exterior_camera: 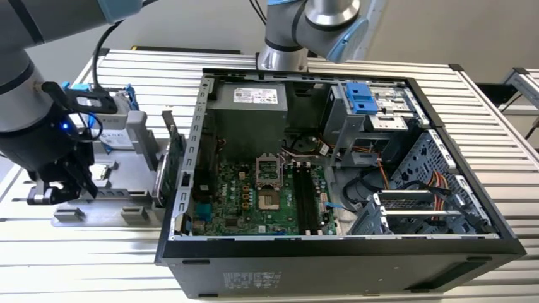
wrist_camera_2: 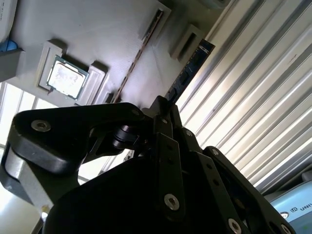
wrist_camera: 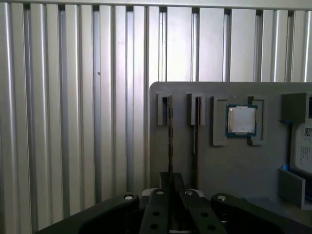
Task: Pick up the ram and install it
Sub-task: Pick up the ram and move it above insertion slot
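Black gripper (wrist_camera: pixel 170 176): clamped on the long, thin dark ram stick (wrist_camera: pixel 169 139) | ram: on edge, lifted out of the flat grey plastic holder (wrist_camera: pixel 234 165) (a second stick (wrist_camera: pixel 195 131) just beside) | risk: it may tilt in the grip, or it slips.

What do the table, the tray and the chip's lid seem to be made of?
The table is likely aluminium: bare silvery ribbed slats with bright streaks. The tray is probably plastic: matt grey with moulded slots, though it could be painted. The chip lid looks like metal: a dull silver sheen, on a green board.
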Motion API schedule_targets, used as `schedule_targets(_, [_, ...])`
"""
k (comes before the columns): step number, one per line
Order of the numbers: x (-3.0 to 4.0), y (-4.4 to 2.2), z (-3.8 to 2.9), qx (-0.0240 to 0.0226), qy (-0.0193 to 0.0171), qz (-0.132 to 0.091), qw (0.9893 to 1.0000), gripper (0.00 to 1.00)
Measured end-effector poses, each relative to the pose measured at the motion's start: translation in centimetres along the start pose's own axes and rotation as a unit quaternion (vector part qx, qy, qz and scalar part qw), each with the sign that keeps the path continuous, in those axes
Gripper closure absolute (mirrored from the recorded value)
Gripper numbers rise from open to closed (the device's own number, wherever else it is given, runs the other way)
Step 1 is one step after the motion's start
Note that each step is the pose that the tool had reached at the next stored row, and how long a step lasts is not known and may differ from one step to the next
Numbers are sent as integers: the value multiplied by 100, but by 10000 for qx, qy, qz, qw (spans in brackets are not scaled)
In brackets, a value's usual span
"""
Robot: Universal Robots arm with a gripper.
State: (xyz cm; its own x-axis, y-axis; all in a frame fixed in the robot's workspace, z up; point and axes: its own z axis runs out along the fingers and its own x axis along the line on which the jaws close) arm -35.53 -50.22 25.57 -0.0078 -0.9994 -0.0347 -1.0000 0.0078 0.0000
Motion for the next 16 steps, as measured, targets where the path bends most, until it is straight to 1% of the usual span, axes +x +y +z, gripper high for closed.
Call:
schedule_targets(4, [-2, 0, -47, 1, 0, 12, 10000, 100])
schedule_targets(16, [-5, 1, -138, 2, 0, 47, 10000, 100])
